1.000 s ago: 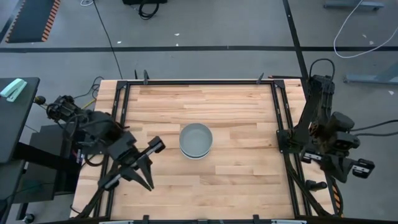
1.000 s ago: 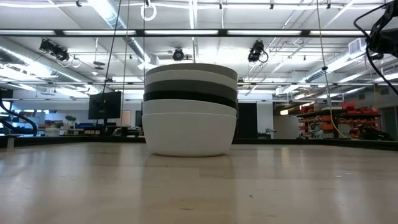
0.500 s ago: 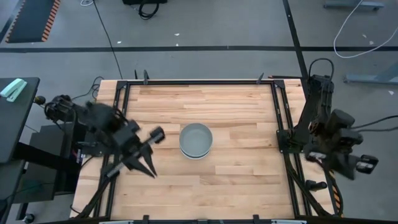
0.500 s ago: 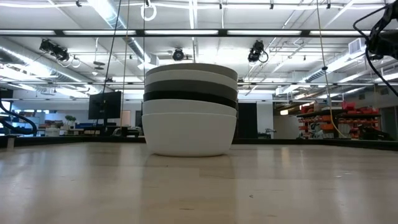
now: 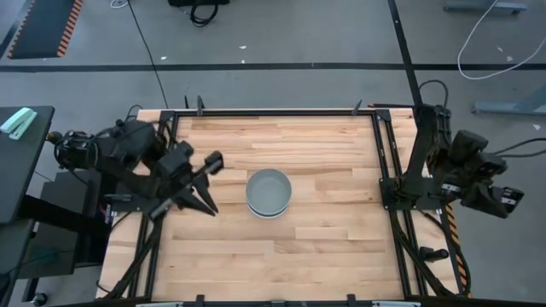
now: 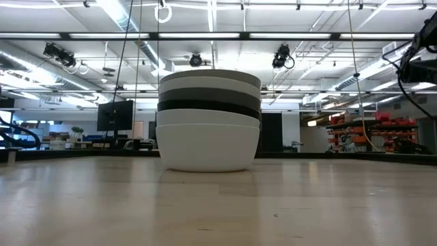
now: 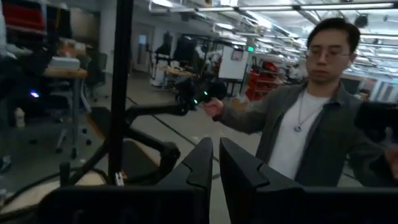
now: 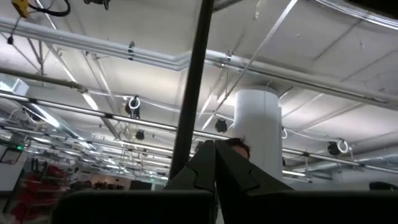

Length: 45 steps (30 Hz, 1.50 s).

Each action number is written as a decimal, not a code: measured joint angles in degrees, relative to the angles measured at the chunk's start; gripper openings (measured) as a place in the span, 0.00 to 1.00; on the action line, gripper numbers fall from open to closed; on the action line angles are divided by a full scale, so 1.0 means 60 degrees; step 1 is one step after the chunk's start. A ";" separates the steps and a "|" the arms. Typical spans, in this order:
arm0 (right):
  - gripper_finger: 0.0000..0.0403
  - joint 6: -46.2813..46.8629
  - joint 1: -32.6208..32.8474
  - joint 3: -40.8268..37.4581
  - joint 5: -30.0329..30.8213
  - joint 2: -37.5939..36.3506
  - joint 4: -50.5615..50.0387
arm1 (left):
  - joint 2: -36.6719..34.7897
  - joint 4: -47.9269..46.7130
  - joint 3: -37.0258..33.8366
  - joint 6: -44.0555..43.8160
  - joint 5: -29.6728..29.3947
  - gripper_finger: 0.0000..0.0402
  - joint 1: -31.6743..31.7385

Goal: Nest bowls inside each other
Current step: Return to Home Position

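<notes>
No text, label, brand, number or sign can be read in any of the views. Some signs hang far back in the room, but their letters are too small and too blurred to read.

One stack of nested bowls [image 6: 208, 123], six layers visible
</notes>
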 joint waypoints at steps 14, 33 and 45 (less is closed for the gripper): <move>0.03 -0.0002 0.0000 -0.0411 0.0432 -0.0102 -0.0082 | -0.1838 -0.0281 -0.0004 -0.0329 0.0870 0.10 0.1385; 0.03 0.0381 0.0000 -0.1674 0.0432 -0.0031 0.2146 | -0.5668 0.7178 -0.7725 -0.1840 -0.0169 0.10 0.1308; 0.03 0.0984 -0.0004 -0.1674 0.0687 0.1422 0.3735 | -0.5914 1.1551 -1.1066 -0.2550 -0.0126 0.07 0.1307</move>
